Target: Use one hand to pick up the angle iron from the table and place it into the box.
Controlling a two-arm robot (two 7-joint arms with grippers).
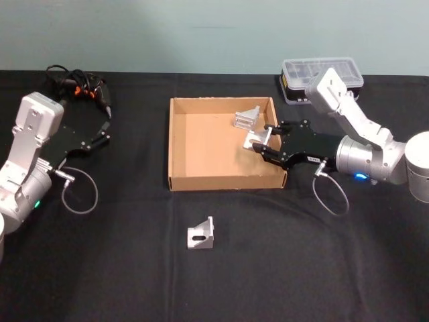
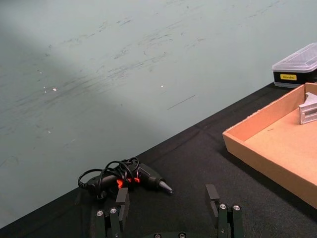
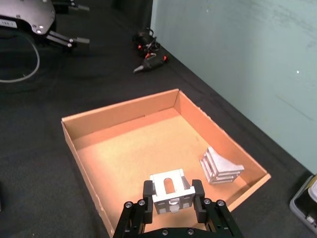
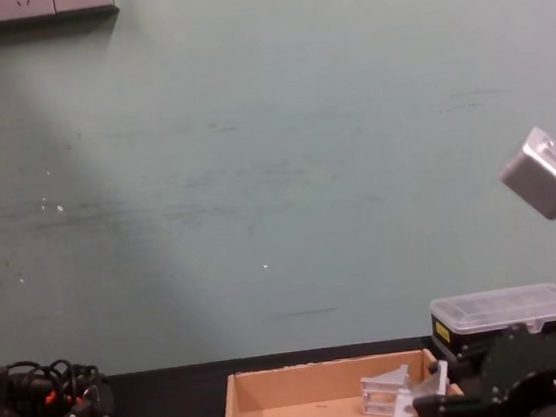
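Observation:
My right gripper (image 1: 263,145) is shut on a silver angle iron (image 1: 254,139) and holds it over the right part of the tan box (image 1: 170,144). In the right wrist view the held angle iron (image 3: 171,189) sits between the fingers (image 3: 198,193), above the box floor (image 3: 133,144). A second angle iron (image 1: 247,118) lies in the box's far right corner. A third angle iron (image 1: 201,235) stands on the black table (image 1: 301,268) in front of the box. My left gripper (image 1: 104,134) is parked at the far left, open and holding nothing (image 2: 167,198).
A black case with a clear lid (image 1: 322,77) stands behind the box at the right, close to my right arm. A black power tool with a coiled cable (image 1: 84,87) lies at the back left, near the left gripper.

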